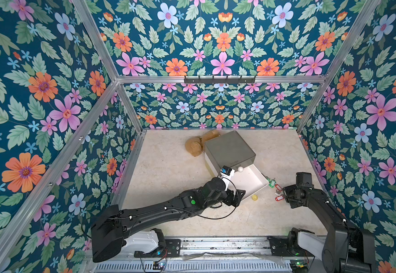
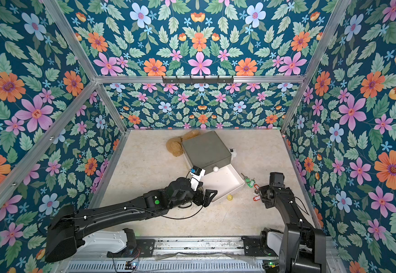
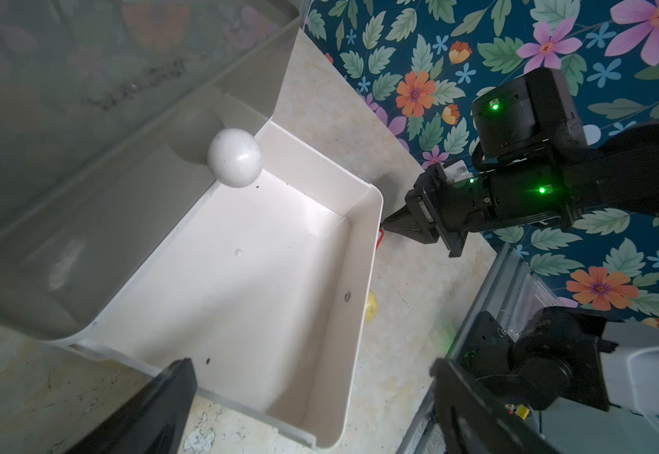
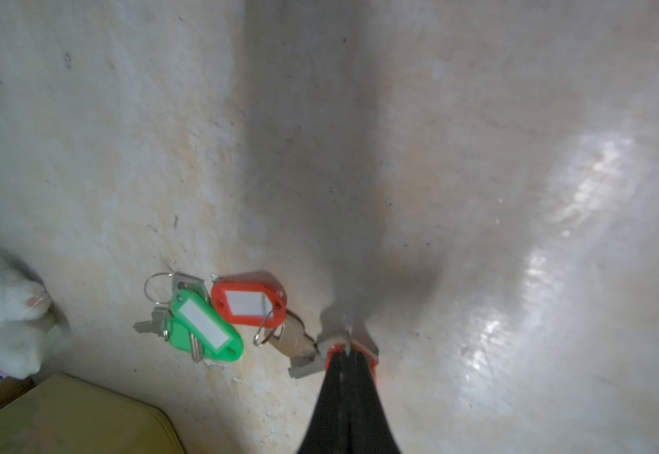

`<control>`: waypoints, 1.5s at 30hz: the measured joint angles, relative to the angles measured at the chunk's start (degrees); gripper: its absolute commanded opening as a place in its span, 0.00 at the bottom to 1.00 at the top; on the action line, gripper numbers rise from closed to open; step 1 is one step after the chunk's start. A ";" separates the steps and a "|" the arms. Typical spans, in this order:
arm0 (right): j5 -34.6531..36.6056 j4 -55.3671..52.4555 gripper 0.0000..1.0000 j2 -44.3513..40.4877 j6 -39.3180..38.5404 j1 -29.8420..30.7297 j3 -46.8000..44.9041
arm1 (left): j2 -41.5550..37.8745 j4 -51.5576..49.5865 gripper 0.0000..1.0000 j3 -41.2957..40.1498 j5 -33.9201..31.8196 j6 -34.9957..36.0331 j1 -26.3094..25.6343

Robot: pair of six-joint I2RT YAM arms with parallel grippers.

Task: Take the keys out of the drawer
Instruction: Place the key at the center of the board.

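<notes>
Keys (image 4: 202, 326) lie on the table (image 4: 438, 157); my right gripper (image 4: 348, 355) is pinched tight on one, the rest just beside it.

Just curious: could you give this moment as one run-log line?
drawer open, empty | left gripper open | right gripper shut on red-tagged key | other keys on table

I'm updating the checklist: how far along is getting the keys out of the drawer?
Done: the open drawer is empty; green-tagged keys and a red-tagged key lie on the table. In hand: the right gripper is shut on a second red tag. Left: release it.
</notes>
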 measured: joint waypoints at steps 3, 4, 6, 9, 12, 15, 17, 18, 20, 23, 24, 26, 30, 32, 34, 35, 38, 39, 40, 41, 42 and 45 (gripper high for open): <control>-0.02 0.68 0.01 0.72 -0.28 -0.02 -0.07 | 0.15 -0.22 0.99 0.15 0.00 0.00 0.00; -0.02 0.92 0.02 0.92 -0.35 -0.02 -0.13 | 0.22 -0.20 0.99 0.28 -0.02 -0.02 -0.02; -0.02 1.31 0.05 1.31 -0.37 -0.04 -0.15 | 0.28 -0.22 0.99 0.50 -0.07 -0.02 -0.13; -0.22 1.81 0.12 1.66 -0.39 -0.07 -0.20 | 0.28 -0.35 0.99 0.66 -0.11 -0.04 -0.22; -0.48 2.29 0.21 1.86 -0.44 -0.13 -0.39 | 0.28 -0.42 0.99 0.66 -0.28 -0.04 -0.22; -0.68 2.54 0.32 1.90 -0.59 -0.17 -0.48 | 0.20 -0.46 0.99 0.66 -0.55 -0.04 -0.22; -1.11 2.71 0.38 1.88 -0.85 -0.28 -0.48 | 0.02 -0.57 0.99 0.66 -0.72 -0.22 -0.22; -1.18 2.71 0.41 1.84 -0.90 -0.35 -0.50 | -0.02 -0.57 0.99 0.66 -0.87 -0.22 -0.22; -1.42 2.78 0.46 1.66 -0.98 -0.46 -0.50 | -0.04 -0.59 0.99 0.66 -1.18 -0.24 -0.22; -1.73 2.78 0.54 1.03 -1.27 -0.57 -0.48 | -0.09 -0.61 1.00 0.66 -1.38 -0.63 -0.26; -1.81 2.78 0.54 0.72 -1.40 -0.61 -0.48 | -0.11 -0.61 0.99 0.66 -1.44 -0.63 -0.31; -2.16 2.78 0.58 0.11 -1.38 -0.61 -0.48 | -0.31 -0.66 0.99 0.66 -1.55 -0.63 -0.33; -2.89 2.71 0.65 -1.05 -1.44 -0.61 -0.48 | -0.94 -0.68 0.99 0.66 -1.84 -0.63 -0.33; -3.02 2.56 0.68 -1.79 -1.44 -0.61 -0.48 | -1.33 -0.72 0.99 0.59 -2.03 -0.63 -0.33; -3.23 2.51 0.68 -2.86 -1.62 -0.61 -0.48 | -1.90 -0.72 0.99 0.28 -2.27 -0.66 -0.33; -3.41 2.45 0.68 -3.30 -1.62 -0.61 -0.46 | -2.19 -0.72 0.99 0.07 -2.40 -0.66 -0.33; -4.33 2.10 0.68 -5.16 -2.12 -0.61 -0.15 | -3.15 -0.72 0.99 -0.72 -3.02 -1.07 -0.33; -4.55 2.16 0.69 -5.77 -2.60 -0.61 0.02 | -3.50 -0.72 0.99 -0.98 -3.13 -1.07 -0.33; -4.92 2.21 0.68 -6.40 -2.91 -0.61 0.15 | -3.89 -0.72 0.99 -1.29 -3.28 -1.09 -0.33; -5.40 2.29 0.68 -7.02 -3.06 -0.61 0.22 | -4.17 -0.72 0.99 -1.51 -3.39 -1.11 -0.33; -6.08 2.49 0.67 -7.76 -3.34 -0.61 0.24 | -4.57 -0.70 0.99 -1.73 -3.63 -1.33 -0.33; -8.50 3.58 0.67 -9.94 -4.02 -0.61 0.24 | -5.60 -0.59 0.99 -2.40 -4.37 -1.53 -0.33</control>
